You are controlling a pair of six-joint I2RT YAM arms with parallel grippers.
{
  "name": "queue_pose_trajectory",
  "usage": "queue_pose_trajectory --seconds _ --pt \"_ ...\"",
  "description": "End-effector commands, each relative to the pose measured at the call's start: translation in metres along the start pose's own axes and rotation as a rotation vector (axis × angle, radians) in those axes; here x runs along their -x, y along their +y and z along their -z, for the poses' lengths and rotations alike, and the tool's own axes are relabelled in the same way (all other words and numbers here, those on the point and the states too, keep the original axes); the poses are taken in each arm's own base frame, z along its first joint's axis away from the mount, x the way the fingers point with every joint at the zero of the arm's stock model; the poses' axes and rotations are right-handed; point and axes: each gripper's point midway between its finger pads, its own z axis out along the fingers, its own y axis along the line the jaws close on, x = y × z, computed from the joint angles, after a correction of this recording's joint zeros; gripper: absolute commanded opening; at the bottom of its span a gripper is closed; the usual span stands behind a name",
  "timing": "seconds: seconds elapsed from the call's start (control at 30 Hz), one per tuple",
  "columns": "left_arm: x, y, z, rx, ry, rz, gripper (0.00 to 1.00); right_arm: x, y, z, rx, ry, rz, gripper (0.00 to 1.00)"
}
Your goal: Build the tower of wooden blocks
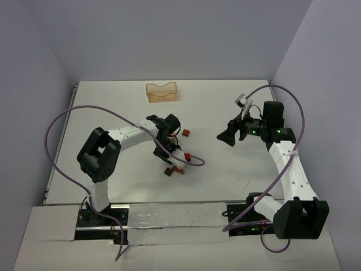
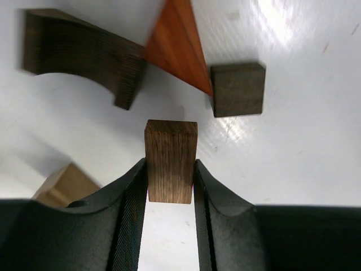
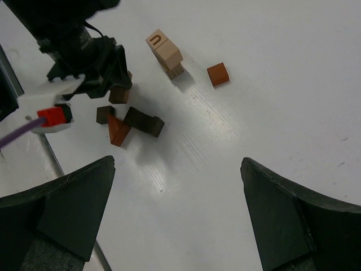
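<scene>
arms reach out from the near edge of the white table (image 1: 225, 180). the left arm bends over the middle, and the left gripper (image 2: 171, 175) points down at the surface. both its pads touch the sides of a brown block (image 2: 171, 149) that stands upright between them, so it is clamped. the right arm is held higher on the right side, with the right gripper (image 1: 228, 137) turned toward the middle and its jaws wide apart. pale lilac walls close the table on three sides, and an orange tray (image 1: 162, 92) sits near the far edge. just on the near side of the clamped block lie a dark arch piece (image 2: 84, 56), a reddish wedge (image 2: 177, 45) touching it, and a dark cube (image 2: 238, 89). beside the left finger, two piled tan blocks (image 3: 164, 52) stand near a reddish cube (image 3: 218, 74).
</scene>
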Motion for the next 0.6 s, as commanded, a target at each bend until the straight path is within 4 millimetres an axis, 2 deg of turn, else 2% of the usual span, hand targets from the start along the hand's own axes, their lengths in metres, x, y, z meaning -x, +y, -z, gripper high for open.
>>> queue_pose_trajectory --seconds 0.0,0.1,0.17,0.3,0.43,0.57 --pt "0.049 0.016 0.056 0.148 -0.164 0.238 0.0 0.002 -0.001 0.0 -0.002 -0.029 0.031 1.0" --pt "0.054 0.015 0.072 0.151 -0.209 0.368 0.0 -0.006 -0.004 -0.005 0.001 -0.019 0.003 1.0" --pt "0.053 0.023 0.083 0.188 -0.241 0.415 0.0 -0.008 -0.006 -0.007 0.002 -0.019 -0.004 1.0" --pt "0.031 0.045 0.108 0.265 -0.272 0.509 0.0 -0.01 -0.012 -0.01 -0.007 -0.01 -0.014 1.0" --pt "0.015 0.058 0.118 0.267 -0.294 0.558 0.0 -0.012 -0.014 -0.011 -0.014 -0.001 -0.011 1.0" --pt "-0.002 0.069 0.119 0.28 -0.271 0.569 0.02 -0.014 -0.015 -0.011 -0.017 -0.001 -0.009 1.0"
